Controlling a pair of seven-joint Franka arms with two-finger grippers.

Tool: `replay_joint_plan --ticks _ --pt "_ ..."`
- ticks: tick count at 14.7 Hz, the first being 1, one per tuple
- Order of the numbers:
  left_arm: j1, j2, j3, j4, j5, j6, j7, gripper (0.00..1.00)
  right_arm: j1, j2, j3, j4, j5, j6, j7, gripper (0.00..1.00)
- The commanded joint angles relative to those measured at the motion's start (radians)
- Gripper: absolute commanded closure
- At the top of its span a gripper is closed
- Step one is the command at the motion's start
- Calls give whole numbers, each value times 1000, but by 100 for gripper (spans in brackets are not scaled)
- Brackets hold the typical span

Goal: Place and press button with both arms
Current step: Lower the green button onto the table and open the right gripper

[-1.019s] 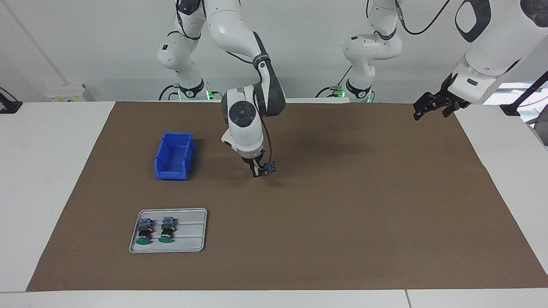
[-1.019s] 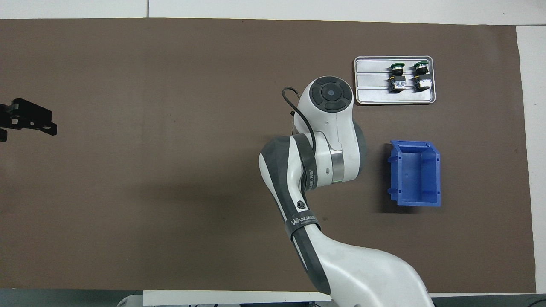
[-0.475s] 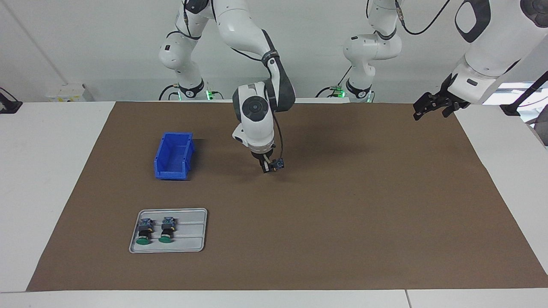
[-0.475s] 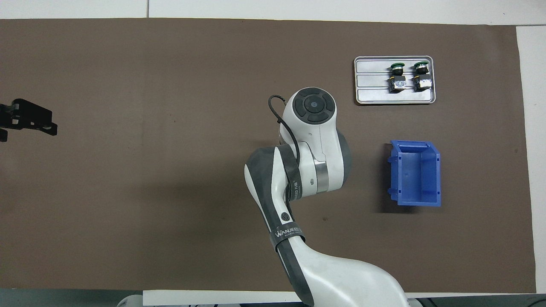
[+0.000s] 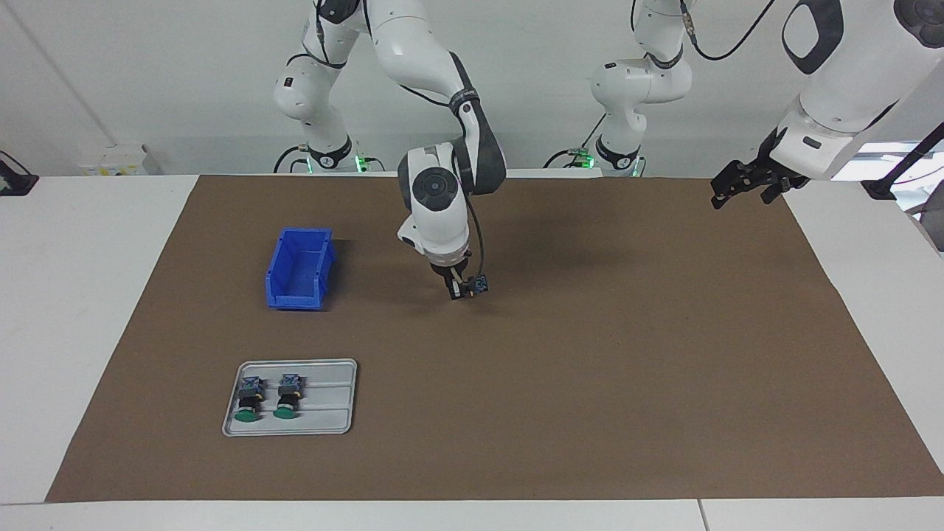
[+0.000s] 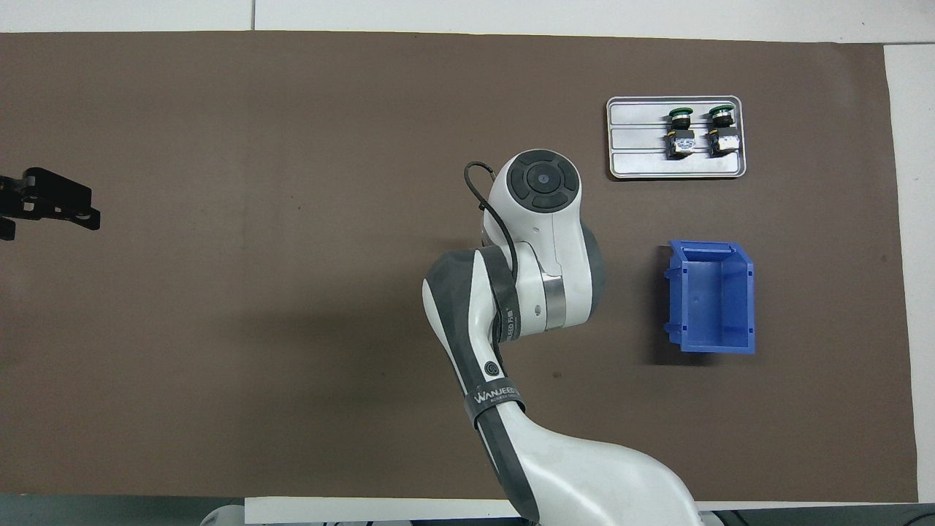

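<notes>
Brown matting (image 5: 590,383) covers the white table. Over its middle, the right gripper (image 5: 457,289) hangs clenched on the button (image 5: 478,285) — blue-grey terminal block sticking out sideways, just above the mat. Toward the right arm's end sit a blue bin (image 5: 299,269) and a grey tray (image 5: 328,398) with two more buttons (image 5: 267,398). Waiting over the mat's other end, the left gripper (image 5: 741,184) stands spread.

Overhead: button hidden beneath right arm (image 6: 540,241)
</notes>
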State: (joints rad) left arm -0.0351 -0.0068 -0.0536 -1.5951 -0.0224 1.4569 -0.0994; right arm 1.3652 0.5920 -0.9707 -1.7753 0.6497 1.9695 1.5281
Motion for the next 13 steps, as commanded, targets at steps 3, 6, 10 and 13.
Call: replay_joint_plan --ticks 3,6,10,13 --pt "-3 -18 4 -25 -10 23 1 0 26 3 -16 -18 27 20 4 69" --pt "0 -18 4 -25 -10 28 1 0 26 3 -16 -23 27 20 4 54" --pt "0 -18 4 -26 -11 28 1 0 28 3 -19 -23 27 19 4 24" --pt "0 -19 4 -29 -11 36 -23 0 26 3 -25 -15 9 6 -5 19"
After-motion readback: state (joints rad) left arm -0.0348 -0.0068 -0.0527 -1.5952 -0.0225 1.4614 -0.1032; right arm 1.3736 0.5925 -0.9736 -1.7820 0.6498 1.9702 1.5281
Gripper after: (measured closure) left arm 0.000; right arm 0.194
